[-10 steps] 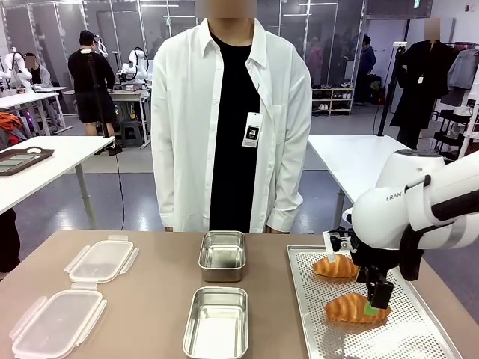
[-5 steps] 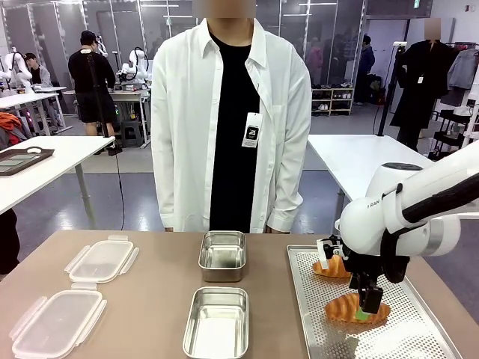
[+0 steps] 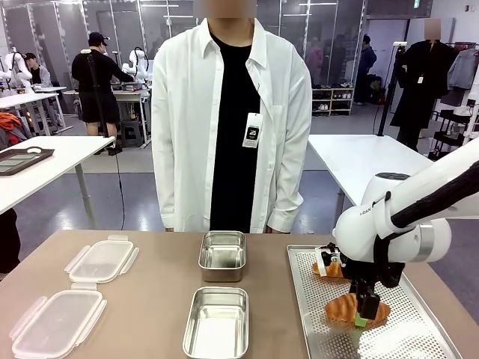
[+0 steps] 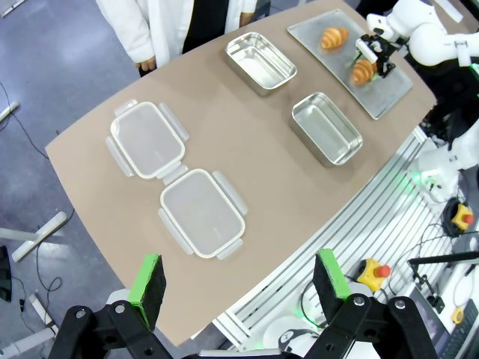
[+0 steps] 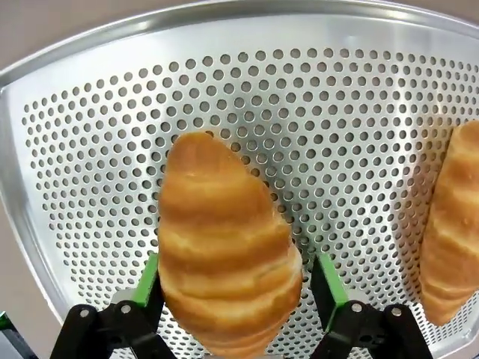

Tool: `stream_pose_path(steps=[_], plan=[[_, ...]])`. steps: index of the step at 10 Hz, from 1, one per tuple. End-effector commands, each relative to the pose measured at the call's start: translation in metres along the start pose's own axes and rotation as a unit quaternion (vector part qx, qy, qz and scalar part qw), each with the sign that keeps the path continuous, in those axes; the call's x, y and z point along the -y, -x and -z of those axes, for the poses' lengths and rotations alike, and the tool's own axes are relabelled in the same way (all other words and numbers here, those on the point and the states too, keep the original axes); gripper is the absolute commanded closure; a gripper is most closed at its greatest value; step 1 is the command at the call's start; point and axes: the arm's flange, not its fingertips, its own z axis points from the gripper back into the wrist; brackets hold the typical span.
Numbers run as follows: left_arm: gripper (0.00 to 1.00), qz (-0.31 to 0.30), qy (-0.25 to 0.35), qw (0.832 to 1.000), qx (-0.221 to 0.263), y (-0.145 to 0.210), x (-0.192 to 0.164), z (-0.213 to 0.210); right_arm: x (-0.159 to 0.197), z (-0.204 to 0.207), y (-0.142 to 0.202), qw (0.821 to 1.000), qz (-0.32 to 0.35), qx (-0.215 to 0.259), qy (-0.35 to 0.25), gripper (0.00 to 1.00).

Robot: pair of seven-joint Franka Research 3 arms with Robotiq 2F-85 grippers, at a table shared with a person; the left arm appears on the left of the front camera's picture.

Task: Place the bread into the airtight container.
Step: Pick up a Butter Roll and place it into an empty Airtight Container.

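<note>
steel, and nothing in it yet: near container and far container both bare inside, one behind the other at the middle of the bench. off to the left, near lid and far lid, clear plastic, neither fitted. no bread carried over so far. both pastries on the perforated tray at the right: far croissant untouched, near croissant flat on the holes and straddled by the right gripper. jaws there spread to either flank of the pastry, one green pad against the crust, the other just beside it; no firm pinch to be made out, no sign of lift. left gripper high over the bench, jaws spread wide, nothing between them. person standing at the far side, taking no part. by the look of it, only the first step under way: grasp to finish, then carry across to a container, lower, release; likely the same again for the far croissant, and lids perhaps after that.
</note>
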Motion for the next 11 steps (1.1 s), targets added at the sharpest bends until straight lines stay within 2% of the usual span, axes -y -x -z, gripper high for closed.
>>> stream_pose_path(steps=[1,2,3,4,5,6,8,11], plan=[[0.00,0.009,0.002,1.000,-0.001,-0.001,0.000,-0.002,0.006,0.000,0.003,1.000,-0.012,0.007,0.007,0.25],[0.00,0.009,0.002,1.000,-0.001,-0.001,0.000,-0.002,0.006,-0.002,0.003,1.000,-0.012,0.007,0.007,0.39],[0.00,0.009,0.002,1.000,-0.001,-0.001,0.000,-0.002,0.004,-0.003,0.002,1.000,-0.012,0.009,0.004,0.45],[0.00,0.009,0.002,1.000,-0.001,-0.001,0.000,-0.002,0.004,-0.005,0.001,1.000,-0.014,0.006,0.002,0.59],[0.00,0.009,0.002,1.000,-0.001,-0.001,0.000,-0.002,0.003,-0.010,0.000,1.000,-0.003,0.009,-0.001,0.64],[0.00,0.009,0.002,1.000,-0.001,-0.001,0.000,-0.002,0.000,-0.027,-0.002,1.000,0.000,0.015,-0.006,0.64],[0.00,0.009,0.002,1.000,-0.001,-0.001,0.000,-0.002,-0.010,-0.085,-0.013,1.000,0.000,-0.001,0.003,0.64],[0.00,0.009,0.002,1.000,-0.001,-0.001,0.000,-0.002,-0.035,-0.178,-0.048,1.000,0.014,0.004,0.021,0.64]])
